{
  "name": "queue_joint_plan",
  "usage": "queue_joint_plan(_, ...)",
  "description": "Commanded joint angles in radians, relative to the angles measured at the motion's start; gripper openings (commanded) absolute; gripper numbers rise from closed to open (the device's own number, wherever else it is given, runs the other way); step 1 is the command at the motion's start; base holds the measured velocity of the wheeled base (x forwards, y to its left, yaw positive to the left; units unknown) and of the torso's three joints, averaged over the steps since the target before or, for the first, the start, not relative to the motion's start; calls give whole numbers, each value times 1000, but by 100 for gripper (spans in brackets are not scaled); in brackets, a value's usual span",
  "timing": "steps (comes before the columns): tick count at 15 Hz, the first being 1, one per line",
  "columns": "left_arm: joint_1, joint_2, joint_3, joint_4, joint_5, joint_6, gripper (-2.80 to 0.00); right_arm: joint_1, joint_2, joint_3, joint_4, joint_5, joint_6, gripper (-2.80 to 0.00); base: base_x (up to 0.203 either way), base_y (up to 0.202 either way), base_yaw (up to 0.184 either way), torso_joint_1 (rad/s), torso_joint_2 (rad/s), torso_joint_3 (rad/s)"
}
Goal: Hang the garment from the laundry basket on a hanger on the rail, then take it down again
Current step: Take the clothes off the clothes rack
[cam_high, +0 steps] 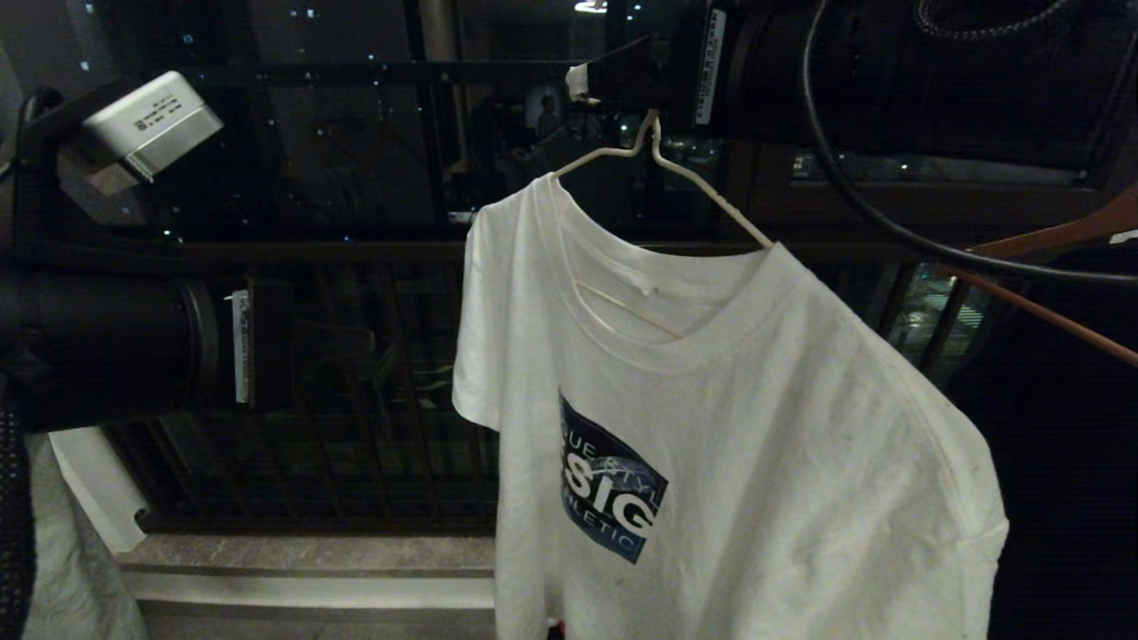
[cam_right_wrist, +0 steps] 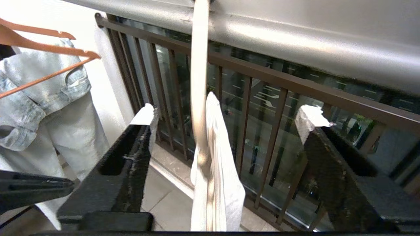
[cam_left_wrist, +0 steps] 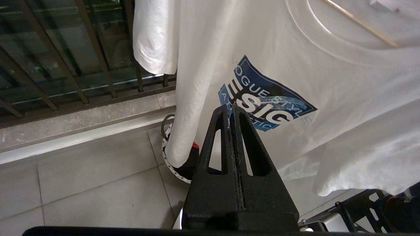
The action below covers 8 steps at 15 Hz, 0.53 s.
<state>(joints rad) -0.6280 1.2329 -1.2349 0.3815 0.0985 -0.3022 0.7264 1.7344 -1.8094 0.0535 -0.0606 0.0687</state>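
Overhead, the T-shirt [cam_high: 711, 427] hung on the wire hanger [cam_high: 662, 169], whose hook sat on the rail [cam_right_wrist: 295, 36]. The right gripper [cam_right_wrist: 226, 121] stood wide apart either side of the hanger, gripping nothing. The left gripper [cam_left_wrist: 231, 109] was closed and empty near the shirt's print [cam_left_wrist: 265, 98].

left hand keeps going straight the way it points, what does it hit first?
Most likely the T-shirt: the shut left hand points at its front near the blue print. The gap between them is hard to judge.
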Motion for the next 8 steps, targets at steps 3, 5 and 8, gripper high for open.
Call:
queue_joint_plan(3,1,-3,0,2,1,-3,-280,1,19,-2,-4,-1,0,0,0,0,0,0,0,0)
queue_joint_plan(5,16,2,0,2,1,-2,-280,1,17,0,-4,1,1,-280,0,0,0,0,0,0)
queue_joint_plan(8,17,-1,-2,2,1,-1,-280,1,2,21,-4,2,5,-280,0,0,0,0,0,0)
